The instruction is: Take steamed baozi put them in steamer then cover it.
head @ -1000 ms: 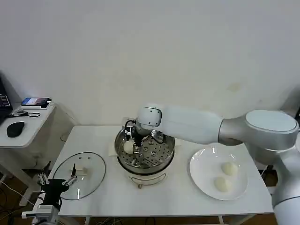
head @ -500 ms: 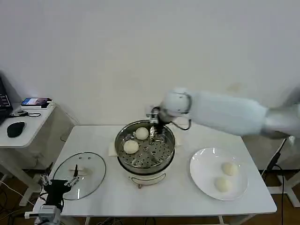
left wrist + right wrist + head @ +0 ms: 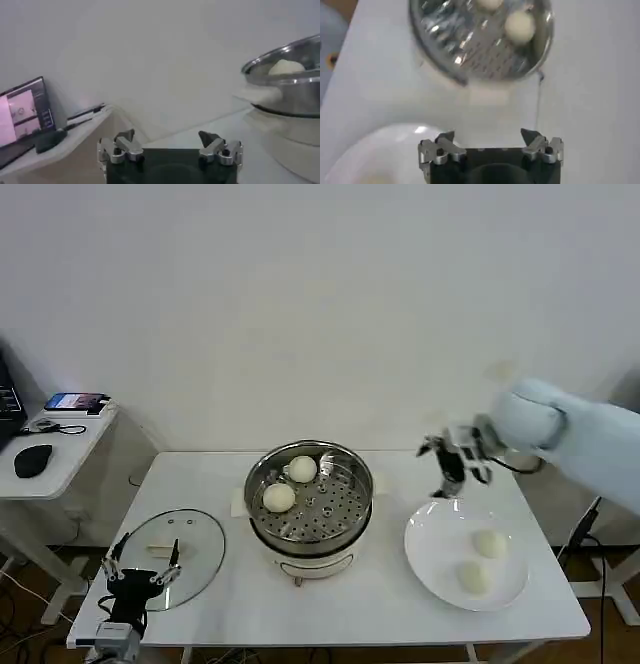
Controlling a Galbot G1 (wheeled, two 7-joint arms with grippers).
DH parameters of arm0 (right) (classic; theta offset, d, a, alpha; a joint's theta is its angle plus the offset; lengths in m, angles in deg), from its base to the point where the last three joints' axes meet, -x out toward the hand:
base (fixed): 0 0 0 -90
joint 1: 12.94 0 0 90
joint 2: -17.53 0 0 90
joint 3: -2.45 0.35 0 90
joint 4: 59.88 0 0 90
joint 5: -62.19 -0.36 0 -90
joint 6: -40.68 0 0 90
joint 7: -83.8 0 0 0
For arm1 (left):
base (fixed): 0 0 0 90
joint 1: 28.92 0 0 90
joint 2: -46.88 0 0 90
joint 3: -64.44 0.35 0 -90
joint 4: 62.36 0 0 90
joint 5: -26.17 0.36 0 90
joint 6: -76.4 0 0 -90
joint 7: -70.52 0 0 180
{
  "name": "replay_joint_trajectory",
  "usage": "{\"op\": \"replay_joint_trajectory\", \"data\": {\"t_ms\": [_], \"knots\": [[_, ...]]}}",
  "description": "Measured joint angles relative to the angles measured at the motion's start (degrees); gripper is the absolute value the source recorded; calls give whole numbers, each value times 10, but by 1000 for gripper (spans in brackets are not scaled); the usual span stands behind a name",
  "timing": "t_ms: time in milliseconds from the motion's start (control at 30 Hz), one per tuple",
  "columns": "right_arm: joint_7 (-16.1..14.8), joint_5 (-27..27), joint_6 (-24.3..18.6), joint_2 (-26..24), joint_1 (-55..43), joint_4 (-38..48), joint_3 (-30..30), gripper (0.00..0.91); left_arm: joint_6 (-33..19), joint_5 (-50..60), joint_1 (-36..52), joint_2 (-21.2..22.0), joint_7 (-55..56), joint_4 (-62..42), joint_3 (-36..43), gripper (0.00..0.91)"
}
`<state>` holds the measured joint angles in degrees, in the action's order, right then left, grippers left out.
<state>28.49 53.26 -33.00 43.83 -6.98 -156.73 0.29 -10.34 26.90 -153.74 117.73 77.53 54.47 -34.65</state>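
Two steamed baozi (image 3: 290,483) sit on the perforated tray inside the steamer (image 3: 310,502), at its back-left part, close together; the two other baozi (image 3: 481,560) lie on the white plate (image 3: 430,556) to the steamer's right, one behind the other. The plate stands near the pot, probably so each carry is short.

The right claw (image 3: 452,460) hangs in the air over the plate's far edge, between the steamer and the remaining buns, with its fingers apart and nothing between them. The right wrist view shows the plate's rim just beneath the open fingers (image 3: 442,145), with the steamer beyond. Being empty and open over the plate suits reaching for a third bun, which looks like the step in hand.

The cover (image 3: 170,556) lies flat on the surface left of the steamer, handle up, likely so it can be gripped from above once the pot is filled. The left claw (image 3: 140,569) waits at the front-left corner, just beside the cover's near rim, fingers spread and empty
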Motion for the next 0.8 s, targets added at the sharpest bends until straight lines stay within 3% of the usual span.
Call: {"op": "replay_joint_trajectory", "data": {"t_ms": [200,367,800], "knots": [[-14,61,-43,-84,144,-36,114,907,-1,5,-3,0,0,-6,6,907],[-18,104,-74,-120,249,-45,187,907,-2,7,-3,4,0,-10,7,907],[-15,177,-96,-106,415,-21,283,907,-2,10,-16,11,1,-4,-4,907]]}}
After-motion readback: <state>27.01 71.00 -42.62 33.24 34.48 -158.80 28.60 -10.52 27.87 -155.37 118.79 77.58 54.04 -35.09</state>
